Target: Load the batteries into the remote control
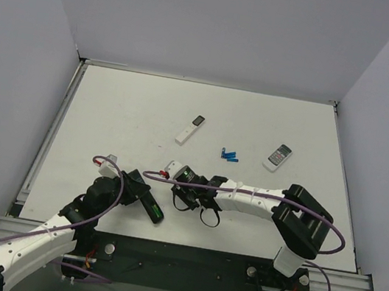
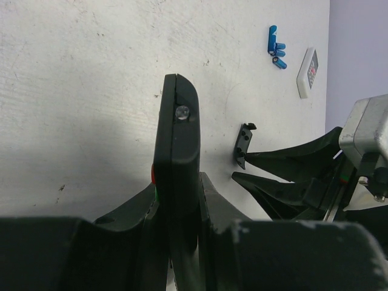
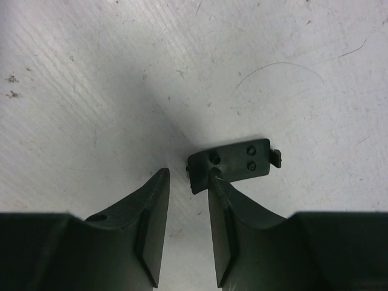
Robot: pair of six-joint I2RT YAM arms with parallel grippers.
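My left gripper (image 1: pixel 136 189) (image 2: pixel 177 188) is shut on the long black remote control (image 1: pixel 149 204) (image 2: pixel 176 136) and holds it on its edge, just off the table. Red and green buttons show on its left side. A green spot (image 1: pixel 158 216) sits at the remote's outer end; I cannot tell whether it is one of the batteries. No loose green cells show. A small black battery lid (image 3: pixel 233 159) (image 2: pixel 243 144) lies flat on the table. My right gripper (image 3: pixel 188 174) (image 1: pixel 187 198) (image 2: pixel 240 167) stands open over the lid's left end, its right fingertip on the lid and nothing between the jaws.
Several small blue cells (image 1: pixel 229 155) (image 2: pixel 276 47) lie at mid-table. A short white remote (image 1: pixel 278 157) (image 2: pixel 308 73) lies to their right and a slim white stick remote (image 1: pixel 191 128) to their left. White walls enclose the table on three sides.
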